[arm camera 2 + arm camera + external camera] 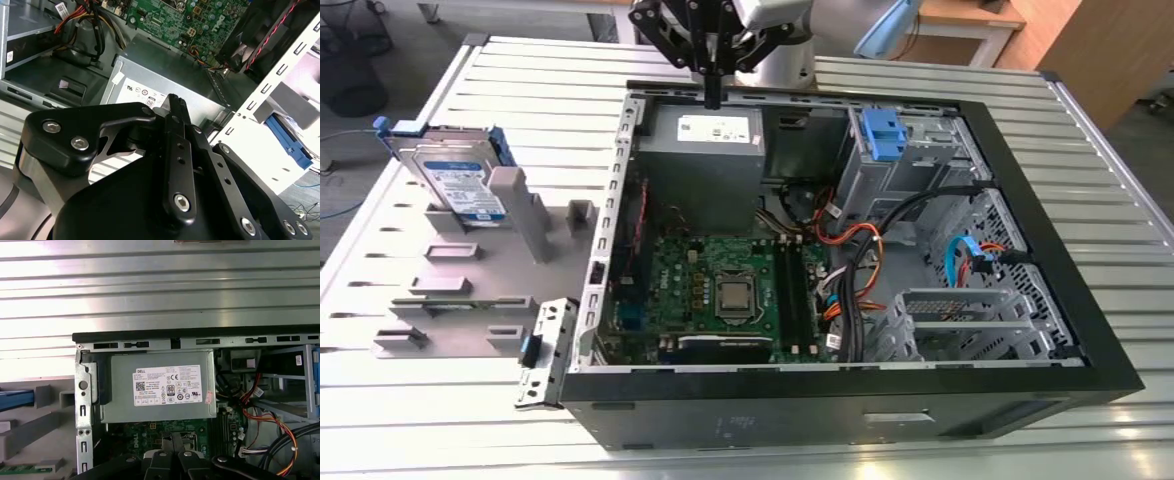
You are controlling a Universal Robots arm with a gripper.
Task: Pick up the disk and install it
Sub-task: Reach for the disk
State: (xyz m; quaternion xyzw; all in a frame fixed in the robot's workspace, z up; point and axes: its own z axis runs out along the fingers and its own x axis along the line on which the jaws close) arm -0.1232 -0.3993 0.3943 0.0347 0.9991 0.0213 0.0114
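With jaws pressed together and empty just above the grey box power supply (704,135), the black gripper (714,95) could strike that casing, while the silver, blue-framed disk (460,185) stands well apart from them.

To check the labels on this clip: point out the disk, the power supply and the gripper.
the disk (462,188), exterior view, on its white-and-blue label.
the power supply (167,385), first wrist view, on its white sticker.
the gripper (714,97), exterior view, at its shut fingertips.
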